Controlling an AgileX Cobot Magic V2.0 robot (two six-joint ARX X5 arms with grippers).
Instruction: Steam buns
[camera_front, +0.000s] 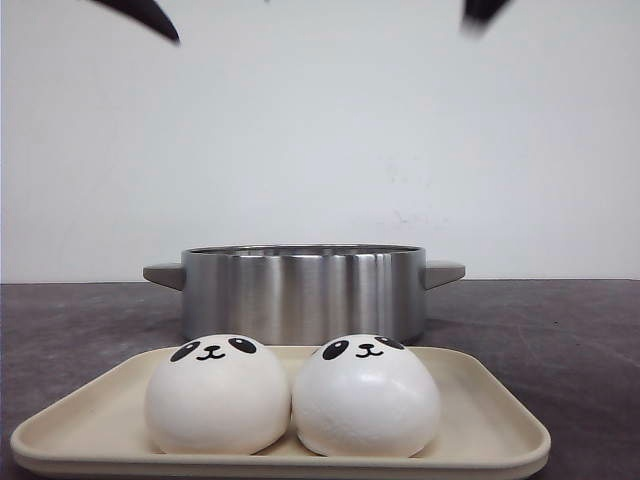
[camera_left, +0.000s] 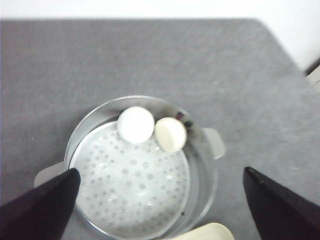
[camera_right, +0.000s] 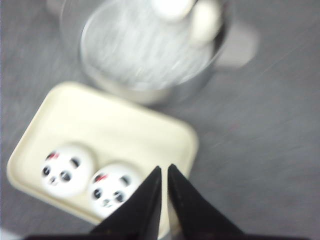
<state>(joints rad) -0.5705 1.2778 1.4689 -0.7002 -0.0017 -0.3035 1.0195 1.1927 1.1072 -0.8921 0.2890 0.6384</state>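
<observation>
Grey, matt tabletop (camera_front: 580, 330) runs back to a plain white wall, and on it a shallow cream plastic tray (camera_front: 490, 420) sits at the near edge with a brushed steel two-handled pot (camera_front: 300, 290) just behind it. Two glossy white dome-shaped buns with black panda faces (camera_front: 218, 392) (camera_front: 365, 395) rest side by side, touching, along the tray's near edge. Two more white buns (camera_left: 135, 124) (camera_left: 170, 134) already lie against the far wall of the pot, on its perforated steamer plate (camera_left: 130, 180).

The left gripper (camera_left: 160, 200) hangs above the pot with its fingers spread wide and nothing between them. The right gripper (camera_right: 164, 175) is above the tray's near right corner, its fingers almost together and empty.

These buns look light and squashy, with a smooth skin that may slip. I would judge a gentle pinch across the widest part of the dome, low on the flanks, the safest hold.
</observation>
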